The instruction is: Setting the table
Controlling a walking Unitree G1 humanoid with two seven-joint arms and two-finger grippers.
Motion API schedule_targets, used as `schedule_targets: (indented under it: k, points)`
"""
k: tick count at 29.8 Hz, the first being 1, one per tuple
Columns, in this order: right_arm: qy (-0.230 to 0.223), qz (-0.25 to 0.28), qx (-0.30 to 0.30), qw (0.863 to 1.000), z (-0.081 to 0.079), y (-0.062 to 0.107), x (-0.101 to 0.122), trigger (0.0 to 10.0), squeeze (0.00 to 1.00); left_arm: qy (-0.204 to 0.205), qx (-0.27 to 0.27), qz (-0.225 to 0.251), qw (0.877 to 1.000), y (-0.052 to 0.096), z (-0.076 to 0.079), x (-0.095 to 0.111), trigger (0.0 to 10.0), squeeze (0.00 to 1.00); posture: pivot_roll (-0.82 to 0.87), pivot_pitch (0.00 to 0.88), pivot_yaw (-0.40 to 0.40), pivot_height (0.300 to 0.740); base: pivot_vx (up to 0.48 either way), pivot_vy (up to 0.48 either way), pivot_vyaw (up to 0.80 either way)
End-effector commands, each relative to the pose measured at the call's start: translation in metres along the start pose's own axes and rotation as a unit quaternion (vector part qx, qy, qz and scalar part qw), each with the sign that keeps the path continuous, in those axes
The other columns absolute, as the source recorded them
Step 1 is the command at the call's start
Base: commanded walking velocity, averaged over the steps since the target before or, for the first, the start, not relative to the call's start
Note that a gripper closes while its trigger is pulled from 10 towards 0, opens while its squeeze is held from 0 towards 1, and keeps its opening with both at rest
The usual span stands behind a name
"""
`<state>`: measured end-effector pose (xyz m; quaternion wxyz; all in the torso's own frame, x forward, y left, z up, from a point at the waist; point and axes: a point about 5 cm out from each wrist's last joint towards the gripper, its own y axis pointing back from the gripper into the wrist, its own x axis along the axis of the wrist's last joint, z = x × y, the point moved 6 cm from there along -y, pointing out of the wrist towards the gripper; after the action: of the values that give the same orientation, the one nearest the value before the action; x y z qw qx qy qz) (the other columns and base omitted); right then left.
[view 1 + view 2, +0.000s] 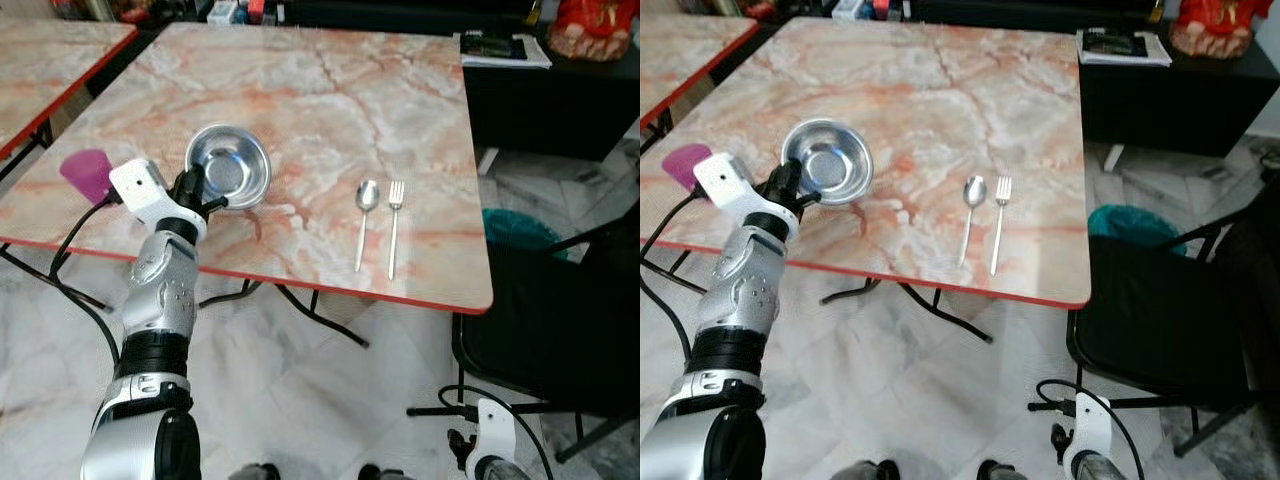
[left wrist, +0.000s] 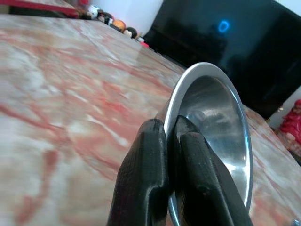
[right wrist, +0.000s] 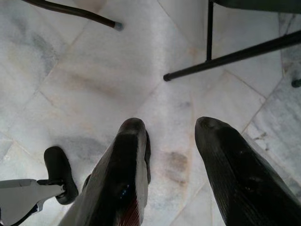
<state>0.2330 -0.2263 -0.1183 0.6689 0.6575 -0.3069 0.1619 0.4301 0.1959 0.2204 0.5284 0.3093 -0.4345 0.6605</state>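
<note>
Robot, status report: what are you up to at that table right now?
Left end effector shut on steel bowl rim, bowl tilted. Right end effector open, idle near floor. Spoon and fork laid side by side. Purple cup beside bowl.

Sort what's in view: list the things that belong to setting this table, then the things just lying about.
Table setting:
steel bowl, pinched at its rim by the left gripper
spoon
fork
purple cup
marble table

Lying about:
black chair
teal bin
papers on the black cabinet

Left tool (image 2: 171, 141) clamped; right tool (image 3: 171, 136) hangs spread.
</note>
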Motion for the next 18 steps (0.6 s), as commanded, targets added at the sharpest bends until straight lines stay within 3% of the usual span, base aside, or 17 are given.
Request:
schedule_targets:
  k: [1, 15, 18]
  points:
    - [0.002, -0.007, 0.002, 1.000, -0.002, 0.001, -0.007, 10.0, 0.00, -0.014, 0.004, 0.017, 1.000, 0.002, -0.005, 0.011, 10.0, 0.00, 0.01, 0.136, -0.012, 0.736, 0.000, 0.480, 0.00]
    - [0.005, -0.006, 0.005, 1.000, -0.002, 0.001, -0.009, 10.0, 0.00, -0.023, -0.013, 0.016, 1.000, 0.003, 0.005, 0.011, 10.0, 0.00, 0.02, 0.091, -0.004, 0.736, 0.000, 0.480, 0.00]
    - [0.003, -0.008, 0.008, 1.000, -0.004, 0.001, -0.010, 10.0, 0.00, -0.024, -0.012, 0.014, 1.000, 0.004, 0.004, 0.010, 10.0, 0.00, 0.02, 0.086, -0.002, 0.736, 0.000, 0.480, -0.68]
